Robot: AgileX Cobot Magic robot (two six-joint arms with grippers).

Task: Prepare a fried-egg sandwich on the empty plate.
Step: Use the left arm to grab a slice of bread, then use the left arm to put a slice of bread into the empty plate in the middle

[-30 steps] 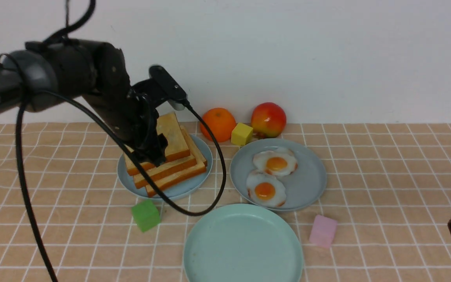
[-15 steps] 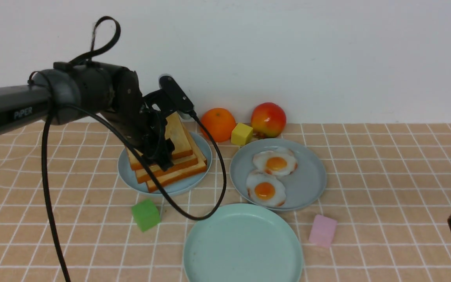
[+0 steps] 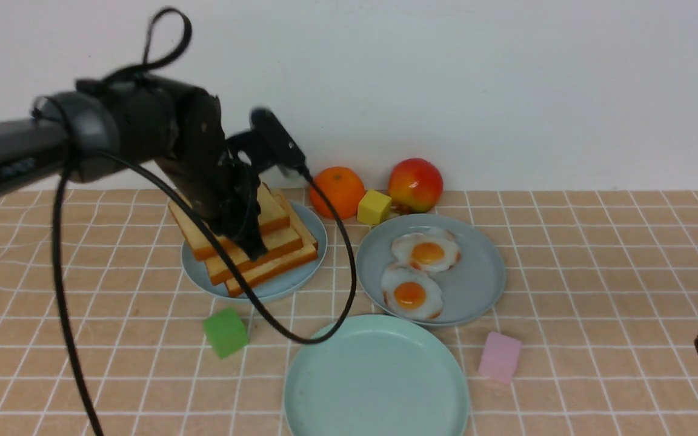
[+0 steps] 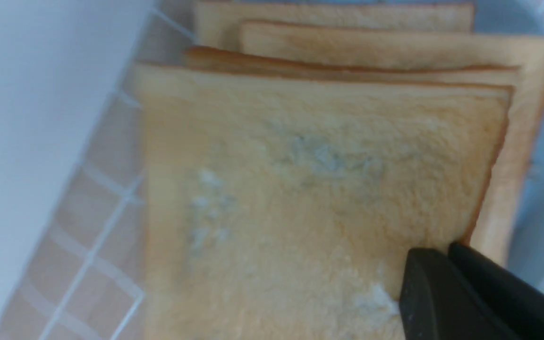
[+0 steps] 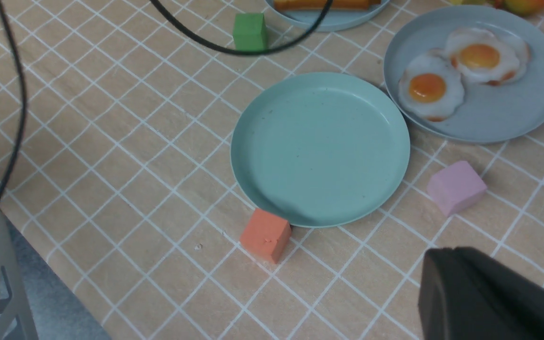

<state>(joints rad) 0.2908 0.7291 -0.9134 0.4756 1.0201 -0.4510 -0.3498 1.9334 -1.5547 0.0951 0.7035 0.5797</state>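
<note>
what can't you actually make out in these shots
Left gripper: front view, its own wrist covers the fingertips; wrist view is blurred, so grip on the top toast slice is unclear.
Right gripper: cut by the frame edge in both views; open or shut unknown.

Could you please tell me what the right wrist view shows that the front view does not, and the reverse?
Only the right wrist view shows the orange-red cube beside the mint-green plate's near rim. Only the front view shows the orange and the left gripper closed on the top toast slice. Both show the mint-green plate, the two fried eggs, the green cube and the pink cube.
</note>
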